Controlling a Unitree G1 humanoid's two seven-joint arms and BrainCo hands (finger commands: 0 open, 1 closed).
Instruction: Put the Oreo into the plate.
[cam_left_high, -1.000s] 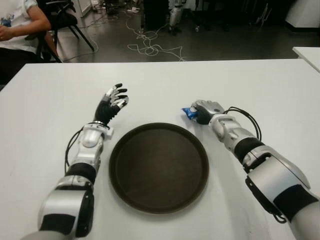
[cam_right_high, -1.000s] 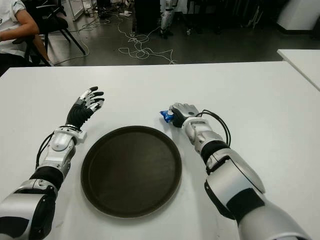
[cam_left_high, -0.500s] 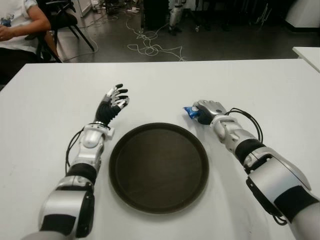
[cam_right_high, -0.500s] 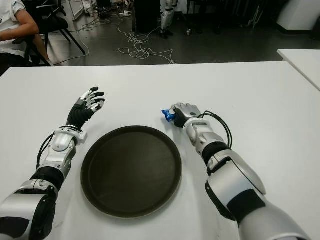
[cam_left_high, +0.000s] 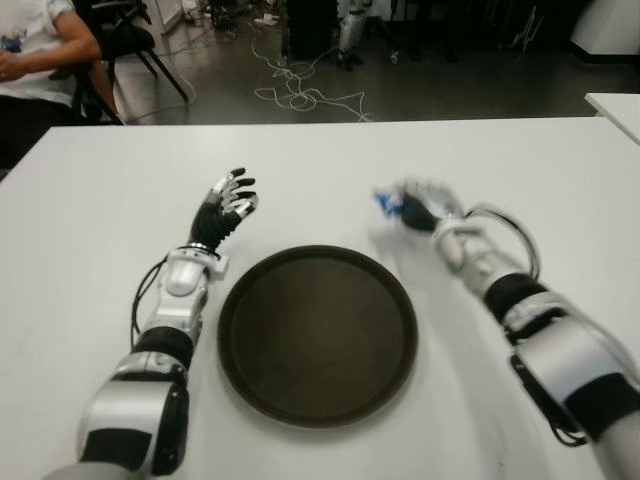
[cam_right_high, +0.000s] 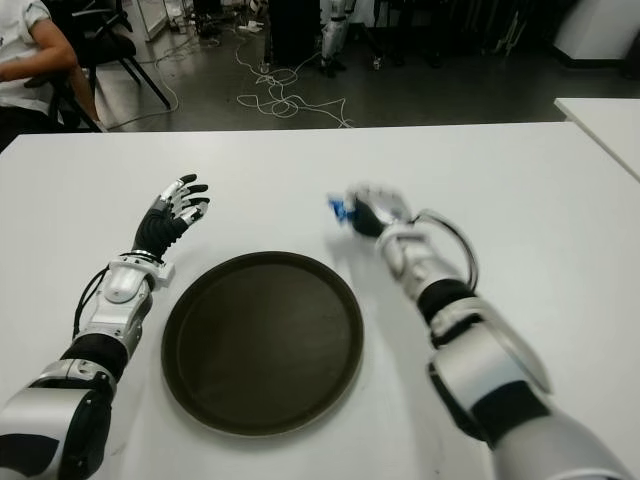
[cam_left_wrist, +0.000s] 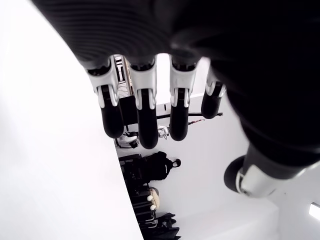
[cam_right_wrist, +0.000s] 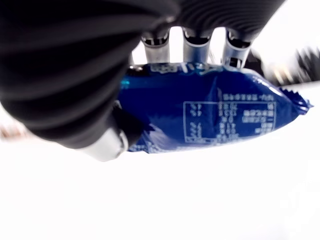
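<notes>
Left hand (cam_left_high: 228, 205): beside the plate (cam_left_high: 317, 335) on its left, fingers (cam_left_wrist: 141, 116) extended and loose, nothing between them. Idle.

Plate: dark, round, raised rim, nothing in it. It sits below and to the left of the right fingertips, near but apart from them.

Right hand (cam_left_high: 420, 208): just beyond the plate's far right rim, blurred in the eye views. The wrist view shows the Oreo (cam_right_wrist: 210, 110), a blue wrapped pack, pinned between the fingers (cam_right_wrist: 194, 42) on one side and the thumb on the other. The grip is closed on the pack, with one crimped end sticking out past the fingertips. I cannot tell whether the pack is clear of the table (cam_left_high: 330, 170).

Judged step: carry the pack over the plate and let go. To do it well, clear the rim with the pack's free end, bring the fingertips over the plate's middle, lower close to its floor, then open. A release near the rim risks the pack tipping outside.

Room: bare table all round the right hand; nothing lies between the fingertips and the plate. The left hand is well apart from that path. The table's far edge is well off.
</notes>
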